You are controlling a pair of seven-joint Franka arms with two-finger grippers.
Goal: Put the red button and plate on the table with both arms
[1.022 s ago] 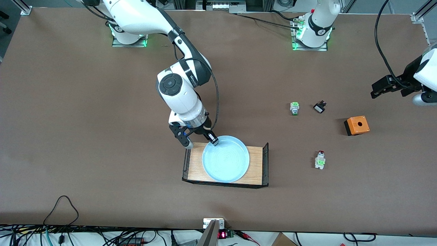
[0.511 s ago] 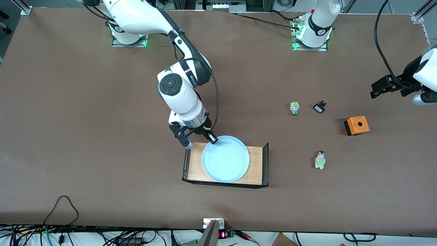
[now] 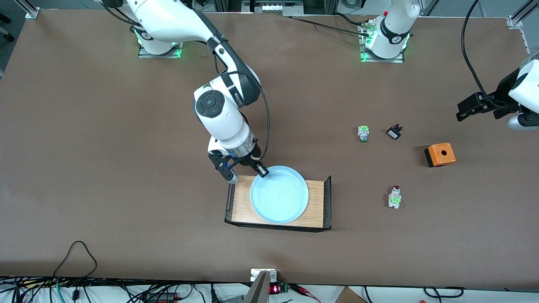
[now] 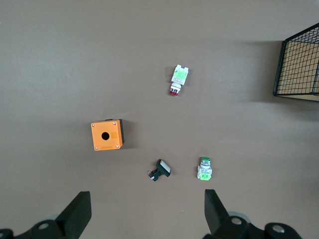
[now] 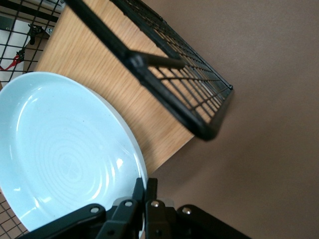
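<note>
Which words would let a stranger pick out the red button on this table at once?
Start at the wooden tray holding the blue plate, then look toward the left arm's end of the table. The red button lies alone there, nearer the front camera than the orange box. Its cap is red; the similar switch has a green one.

A robotics lab: two white arms (image 3: pixel 219 105) bolted to a brown bench (image 3: pixel 105 168), aluminium framing (image 3: pixel 29 10), cable bundles (image 3: pixel 105 292) along its edge.

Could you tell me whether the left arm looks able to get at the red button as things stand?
Probably yes: the left gripper hangs open over bare table, and the red button lies uncovered, apart from the orange box.
</note>
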